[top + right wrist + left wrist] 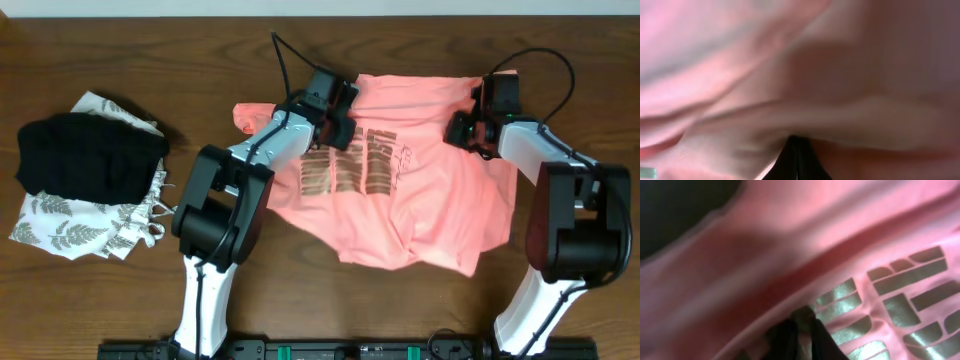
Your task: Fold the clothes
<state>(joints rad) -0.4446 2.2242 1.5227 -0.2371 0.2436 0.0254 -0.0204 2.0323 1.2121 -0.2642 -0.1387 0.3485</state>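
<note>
The salmon-pink T-shirt (430,190) lies crumpled in the middle of the table, bronze lettering (350,160) facing up. My left gripper (340,128) rests on the shirt's upper left part, next to the lettering. In the left wrist view its fingers (802,330) are shut on a pinch of the pink fabric (765,255) by the lettering. My right gripper (470,128) is at the shirt's upper right. In the right wrist view its fingers (799,150) are shut on a fold of the pink cloth (840,75).
A black folded garment (90,155) lies on a white garment with grey leaf print (85,225) at the left of the wooden table (300,300). Cables run from both wrists back along the arms.
</note>
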